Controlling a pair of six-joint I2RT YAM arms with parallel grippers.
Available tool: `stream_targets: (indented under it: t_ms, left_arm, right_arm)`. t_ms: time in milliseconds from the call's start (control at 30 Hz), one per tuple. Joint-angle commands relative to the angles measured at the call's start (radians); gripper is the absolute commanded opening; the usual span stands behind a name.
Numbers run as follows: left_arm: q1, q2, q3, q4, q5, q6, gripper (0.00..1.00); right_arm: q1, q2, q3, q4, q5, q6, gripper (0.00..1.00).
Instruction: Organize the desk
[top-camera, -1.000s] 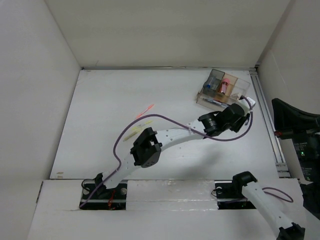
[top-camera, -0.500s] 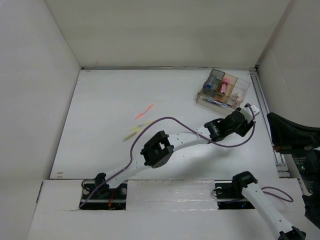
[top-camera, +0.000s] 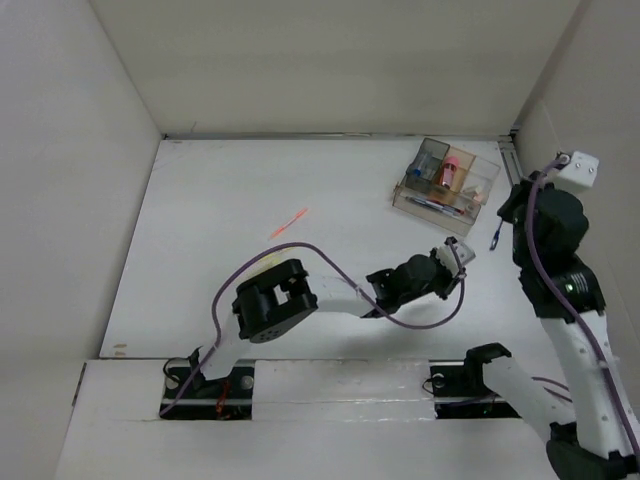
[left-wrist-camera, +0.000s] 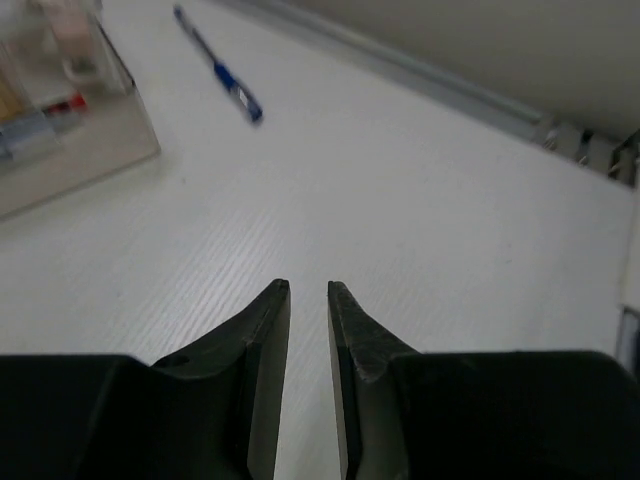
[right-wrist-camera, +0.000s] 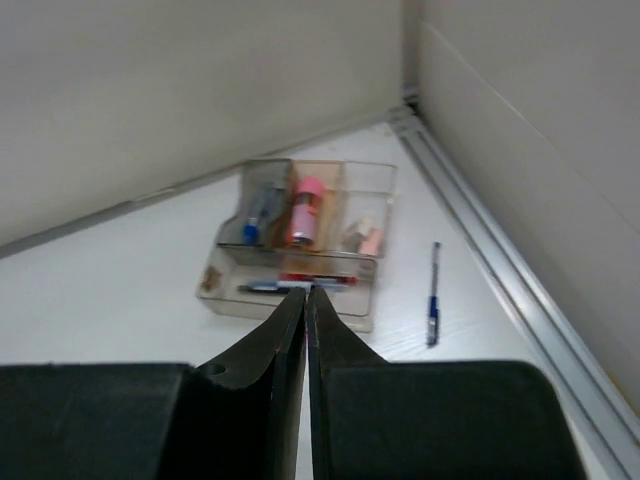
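Spanning the whole view, the desk (top-camera: 220, 200): you see a flat white tabletop with a metal rail (top-camera: 509, 160) along its right edge.
Your left gripper (left-wrist-camera: 308, 288): the arm reaches across to the desk's right half, nearer the front edge than the organizer. The gripper is low over bare surface, and its jaws are drawn in to a thin slit with nothing between them.
Your right gripper (right-wrist-camera: 305, 292): it is raised above the right edge and looks down toward the far right corner. Its jaws are pressed almost together and carry nothing.
Clear organizer (top-camera: 428, 211): it sits in the far right corner, just inside the rail. It has three small compartments at the back and one long one in front.
Pink item (top-camera: 452, 172): it is in the middle back compartment.
Pens (top-camera: 430, 203): they lie in the long front compartment.
Blue pen (top-camera: 494, 235): it lies on the desk between the organizer and the rail, touching neither.
Orange marker (top-camera: 289, 222): it lies left of the desk's middle, well apart from the organizer.
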Motion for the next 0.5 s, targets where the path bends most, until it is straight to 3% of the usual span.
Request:
stream_targets:
  t_ms: [0,133,167,267,333,467]
  left_arm:
    - [-0.078,-0.201,-0.075,0.396,-0.082,0.075,0.18]
    - [-0.09,-0.351,-0.235,0.531,-0.137,0.113,0.18]
    - [-0.09,-0.378,-0.264,0.582,-0.142,0.113,0.18]
    - [-0.036,-0.476,-0.365,0.663,-0.139,0.087,0.19]
    - [0.033,-0.543,-0.408,0.673,-0.105,0.012,0.19]
    - [0.172,-0.669,-0.488,0.722,-0.013,-0.106,0.21]
  right_arm:
    - [-0.101,0.139,0.034,0.085,0.073,0.011,0.09]
    - [-0.357,0.271,-0.041,0.137,-0.229,0.06,0.11]
    - [-0.471,0.293,-0.064,0.191,-0.356,0.071,0.13]
    - [-0.61,0.391,-0.055,0.201,-0.571,0.088,0.21]
    - [-0.62,0.451,-0.035,0.197,-0.592,0.091,0.29]
    - [-0.629,0.664,0.0,0.163,-0.578,0.054,0.33]
